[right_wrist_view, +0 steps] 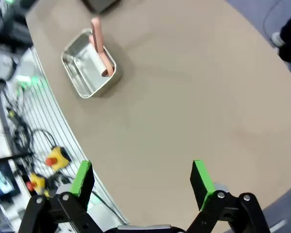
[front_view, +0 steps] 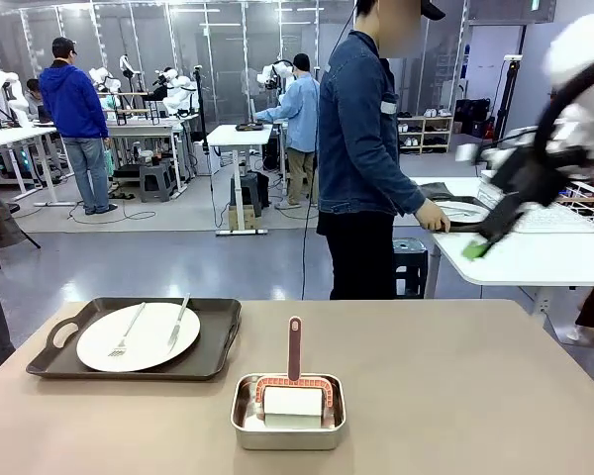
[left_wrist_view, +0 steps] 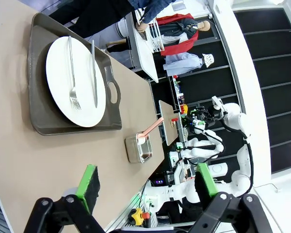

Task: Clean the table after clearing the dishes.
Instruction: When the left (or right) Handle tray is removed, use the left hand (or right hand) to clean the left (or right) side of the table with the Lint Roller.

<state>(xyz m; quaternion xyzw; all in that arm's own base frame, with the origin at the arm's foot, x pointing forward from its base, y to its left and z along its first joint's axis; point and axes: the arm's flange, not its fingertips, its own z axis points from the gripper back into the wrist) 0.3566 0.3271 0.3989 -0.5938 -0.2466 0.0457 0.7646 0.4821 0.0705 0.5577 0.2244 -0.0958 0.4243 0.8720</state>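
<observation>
On the left of the beige table (front_view: pixel 455 376) lies a dark tray (front_view: pixel 210 351) bearing a white plate (front_view: pixel 139 336) with a fork (front_view: pixel 127 332) and a knife (front_view: pixel 178 324). The left wrist view looks down on the same tray (left_wrist_view: pixel 39 104) and plate (left_wrist_view: pixel 75 82), well ahead of my left gripper (left_wrist_view: pixel 146 187), which is open and holds nothing. My right gripper (right_wrist_view: pixel 140 182) hovers open and empty above the bare table (right_wrist_view: pixel 194 97). In the front view that right gripper (front_view: pixel 485 240) is blurred, high at the right.
A small steel pan (front_view: pixel 288 414) with a pink-handled roller (front_view: pixel 294 348) stands at the front middle of the table. The person stands at the far side, one hand (front_view: pixel 434 218) on a dark tray with a plate (front_view: pixel 462 210) on the white side table (front_view: pixel 535 255) with a wire rack (front_view: pixel 574 203).
</observation>
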